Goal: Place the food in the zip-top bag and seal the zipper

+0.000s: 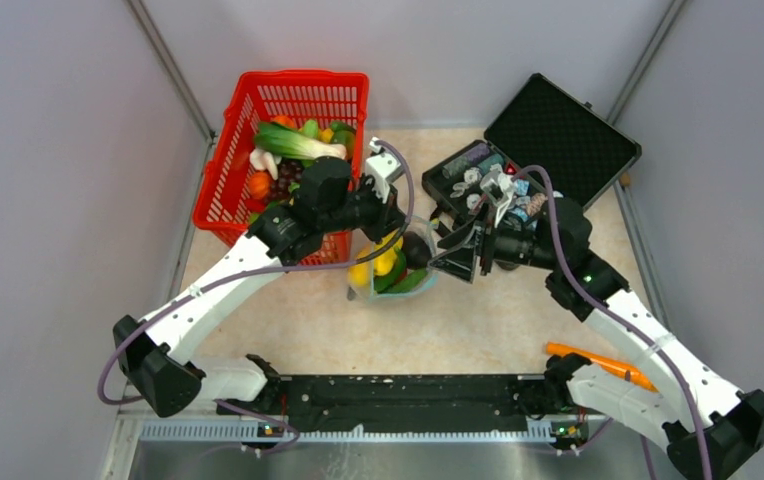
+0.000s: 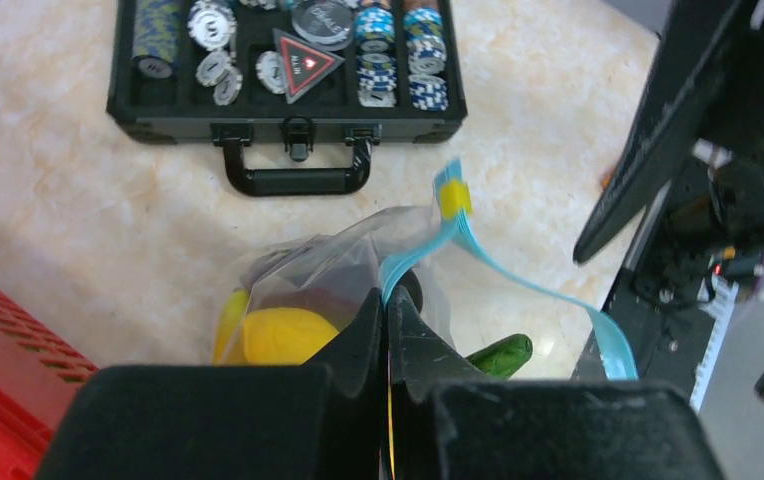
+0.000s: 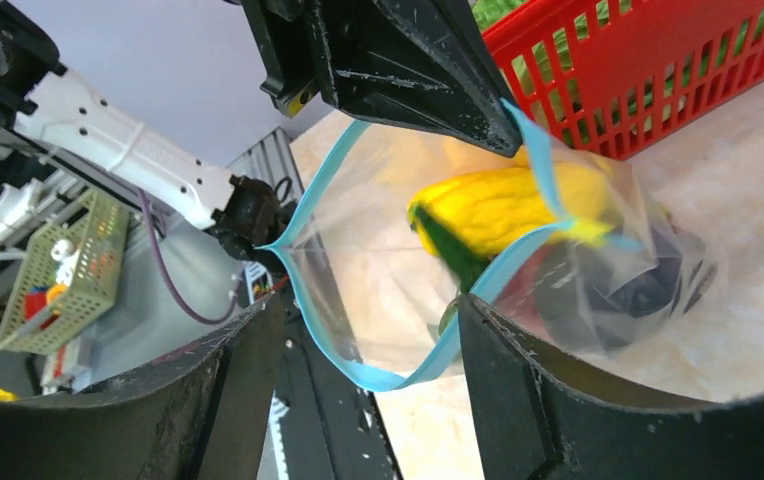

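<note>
The zip-top bag lies at mid-table with yellow food, a green cucumber and a dark piece inside. My left gripper is shut on the light-blue zipper at the bag's mouth edge; in the left wrist view the strip runs out from between its fingers to a yellow slider. My right gripper is open at the bag's mouth. In the right wrist view the zipper loops loosely between its fingers, and the mouth gapes open. The bag holds the yellow food.
A red mesh basket with more toy vegetables stands at the back left, close behind my left arm. An open black case of chips and trinkets is at the back right. An orange stick tool lies near the right arm's base.
</note>
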Controlling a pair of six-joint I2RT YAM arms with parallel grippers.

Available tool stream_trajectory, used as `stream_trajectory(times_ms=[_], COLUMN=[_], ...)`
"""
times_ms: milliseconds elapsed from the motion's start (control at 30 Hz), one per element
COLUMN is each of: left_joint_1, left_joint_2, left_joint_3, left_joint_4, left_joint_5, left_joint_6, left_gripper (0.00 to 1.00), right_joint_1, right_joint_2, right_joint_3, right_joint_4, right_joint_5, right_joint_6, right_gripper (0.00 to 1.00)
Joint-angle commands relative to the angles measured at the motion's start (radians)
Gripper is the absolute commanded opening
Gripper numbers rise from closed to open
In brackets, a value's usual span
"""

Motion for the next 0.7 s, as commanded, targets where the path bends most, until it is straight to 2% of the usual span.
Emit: stream_trajectory(times_ms=[0,100,233,333,533,667], left_joint_1=[0.004,0.012,0.022,0.022,0.024,0.023], left_joint_2=[0.001,0.003,0.003,0.010,0.011,0.029], left_joint_3=[0.059,0.063,0.064,0.091,0.143,0.168], left_joint_4=[-0.033,-0.054,-0.052,-0.106,-0.225,-0.273], left_joint_5=[0.160,0.184,0.176,0.226,0.311,0.332], left_joint_6=[0.206,0.253,0.259,0.291,0.419,0.445], left_gripper=[0.00,0.00,0.00,0.00,0.00,0.00], right_joint_1=[0.006,0.006,0.006,0.005,0.006,0.006], right_joint_2=[-0.058,-0.086,-0.078,-0.052,-0.072,-0.098], right_joint_3=[0.091,0.119,0.167,0.187,0.099,0.027], right_joint_4=[-0.112,-0.149,-0.219,-0.275,-0.254,-0.252], right_joint_5=[0.041,0.074,0.223,0.302,0.125,-0.017], right_joint_6=[-0.148,-0.200,-0.262,-0.349,-0.593,-0.792], right_gripper=[0.64,0.65,0.65,0.65,0.68,0.72])
